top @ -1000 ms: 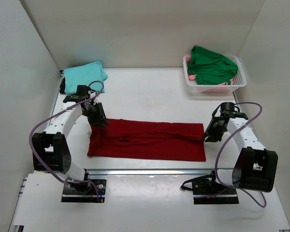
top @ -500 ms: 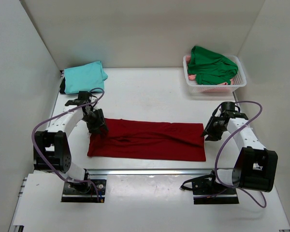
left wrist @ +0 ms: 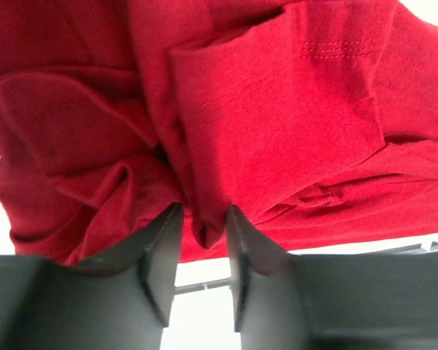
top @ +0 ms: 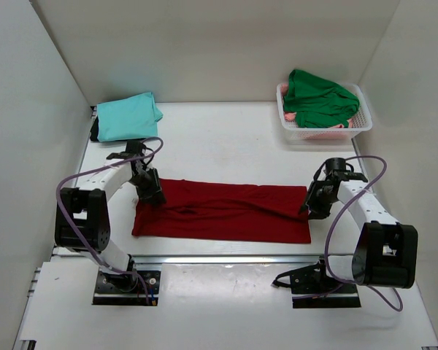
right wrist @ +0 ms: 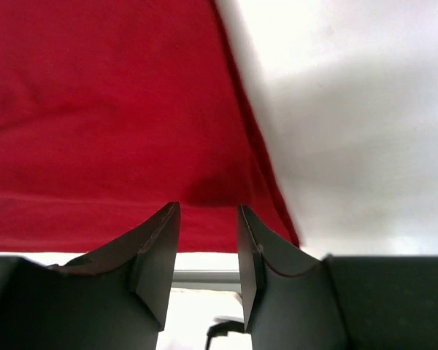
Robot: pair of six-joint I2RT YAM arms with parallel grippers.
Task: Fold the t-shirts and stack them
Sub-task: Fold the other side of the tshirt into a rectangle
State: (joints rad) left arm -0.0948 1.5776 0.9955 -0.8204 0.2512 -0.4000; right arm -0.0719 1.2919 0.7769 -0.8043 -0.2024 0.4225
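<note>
So the dark red t-shirt point(top: 226, 211) is lying on the tabletop point(top: 226, 146) right in front of my bases, flattened into a long band running left to right, with its near edge just short of the metal rail point(top: 226, 257) along the front. The other stuff is well out of the way. The light teal t-shirt point(top: 128, 117) sits folded in the far left corner, and the bright green t-shirt point(top: 317, 98) is heaped in the white lattice basket point(top: 327, 133) in the far right corner, on top of something pinkish I can't make out. Nothing sits between my arms and the red one, and the only thing nearby is my own purple cables point(top: 73, 186) looping over each arm. My left arm is bent at the elbow and reaches in from the left, wrist tipped down onto the far left corner of the band. The left tool point(left wrist: 204, 211) is closing on a small fold of the red cloth by the sleeve hem, which bulges down between the tips. My right arm angles in from the right with the wrist dropped to the band's right end. The right tool point(right wrist: 208, 208) has its fingers a little apart, straddling the shirt's edge. From here I can't tell if it's actually gripping the cloth or just sitting over it.
</note>
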